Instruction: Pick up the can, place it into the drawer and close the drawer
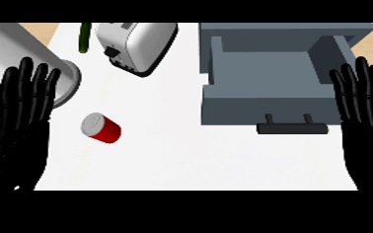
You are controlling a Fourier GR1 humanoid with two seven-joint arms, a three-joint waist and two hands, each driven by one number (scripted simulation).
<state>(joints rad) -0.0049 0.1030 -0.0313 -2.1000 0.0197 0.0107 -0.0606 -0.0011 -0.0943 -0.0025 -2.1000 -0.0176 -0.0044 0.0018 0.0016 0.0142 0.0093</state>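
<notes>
A red can with a silver top stands upright on the white counter at the left. The grey drawer stands pulled open at the upper right, its dark handle facing me and its inside bare. My left hand rests open at the left edge, fingers up, a little to the left of the can. At the right edge my right hand rests open, fingers up, beside the drawer's right wall. Neither hand touches anything.
A silver toaster lies at the top centre-left. A green cucumber lies left of it. A large metal pot or lid fills the upper left corner, partly behind my left hand.
</notes>
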